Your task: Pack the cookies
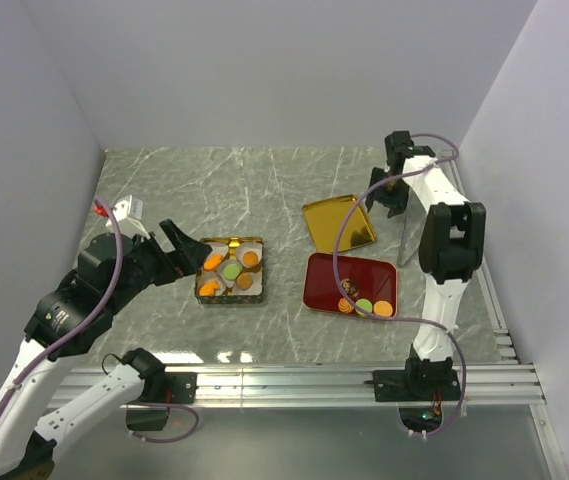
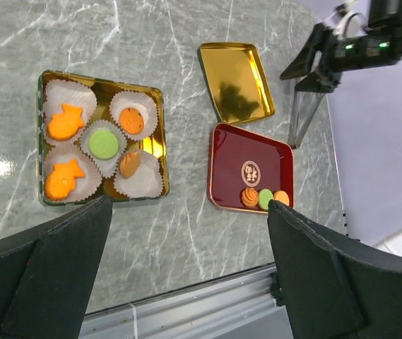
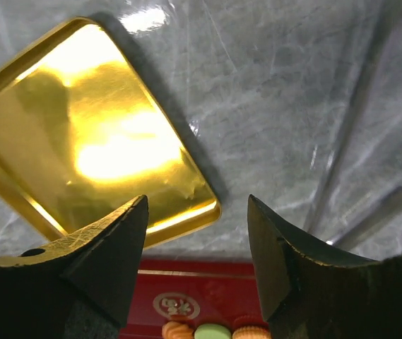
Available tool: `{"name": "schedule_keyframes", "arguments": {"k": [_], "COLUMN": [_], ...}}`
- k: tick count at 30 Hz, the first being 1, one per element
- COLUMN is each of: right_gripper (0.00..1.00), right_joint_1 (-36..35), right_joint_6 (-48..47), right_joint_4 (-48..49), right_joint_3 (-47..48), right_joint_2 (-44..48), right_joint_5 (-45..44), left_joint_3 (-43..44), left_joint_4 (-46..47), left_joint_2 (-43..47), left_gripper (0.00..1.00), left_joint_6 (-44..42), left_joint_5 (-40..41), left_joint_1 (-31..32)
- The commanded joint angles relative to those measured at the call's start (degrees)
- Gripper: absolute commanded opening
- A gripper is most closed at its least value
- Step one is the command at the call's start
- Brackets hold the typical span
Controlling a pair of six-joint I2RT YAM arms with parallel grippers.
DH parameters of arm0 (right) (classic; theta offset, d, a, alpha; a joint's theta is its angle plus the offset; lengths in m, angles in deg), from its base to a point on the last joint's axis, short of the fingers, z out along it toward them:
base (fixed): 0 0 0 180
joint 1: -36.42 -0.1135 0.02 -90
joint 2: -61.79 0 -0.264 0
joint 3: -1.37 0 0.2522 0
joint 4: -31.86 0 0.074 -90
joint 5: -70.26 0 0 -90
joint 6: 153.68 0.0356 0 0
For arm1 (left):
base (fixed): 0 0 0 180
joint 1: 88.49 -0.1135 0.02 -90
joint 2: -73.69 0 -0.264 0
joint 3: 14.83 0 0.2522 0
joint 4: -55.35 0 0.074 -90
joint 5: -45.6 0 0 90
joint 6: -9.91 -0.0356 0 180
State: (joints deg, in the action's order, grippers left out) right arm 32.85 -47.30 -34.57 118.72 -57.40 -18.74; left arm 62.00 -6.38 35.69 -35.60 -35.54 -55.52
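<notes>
l tool (image 2: 188, 205) wide open, empty, above bench (image 2: 186, 42) beside gold tin (image 2: 109, 90). r tool (image 3: 197, 201) open, empty, over gold lid (image 2: 232, 81) edge. cookies (image 2: 103, 143): 5 in tin's paper cups (image 2: 65, 94), 3 in red tray (image 2: 243, 145); its gold emblem (image 2: 251, 173) unreadable.

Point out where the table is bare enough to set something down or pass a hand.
Bare: the far table behind gold box and gold lid; the strip between box and red tray. Crowded: lid and tray close together by the right hand; left hand at the box.
</notes>
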Motion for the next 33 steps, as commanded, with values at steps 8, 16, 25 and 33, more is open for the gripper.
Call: {"name": "schedule_keyframes", "arguments": {"k": [8,16,25,33], "right_gripper": [0.62,0.44,0.25,0.0], "right_joint_1": [-0.3,-1.5,-3.4,-3.4], "right_joint_6": [-1.5,-0.6,-0.7,-1.6], "right_joint_4": [-1.0,1.1,1.9,-0.2], "right_joint_3": [3.2,-0.4,-2.5,-0.2], "right_joint_2": [-7.4,-9.4,-8.9,-4.6], "right_joint_5": [1.7,1.5,0.2,-2.1], "left_joint_3": [-0.8,-0.8,-1.6,-2.2], "left_joint_4": [0.3,-0.5,1.2,3.8], "left_joint_2": [3.4,3.6,3.1,1.4], "left_gripper": [0.98,0.98,0.98,0.99], "left_joint_6": [5.0,4.6,3.2,1.5], "left_joint_5": [0.6,1.4,0.9,-0.1], "left_joint_1": [-0.2,-0.2,-0.2,-0.2]}}
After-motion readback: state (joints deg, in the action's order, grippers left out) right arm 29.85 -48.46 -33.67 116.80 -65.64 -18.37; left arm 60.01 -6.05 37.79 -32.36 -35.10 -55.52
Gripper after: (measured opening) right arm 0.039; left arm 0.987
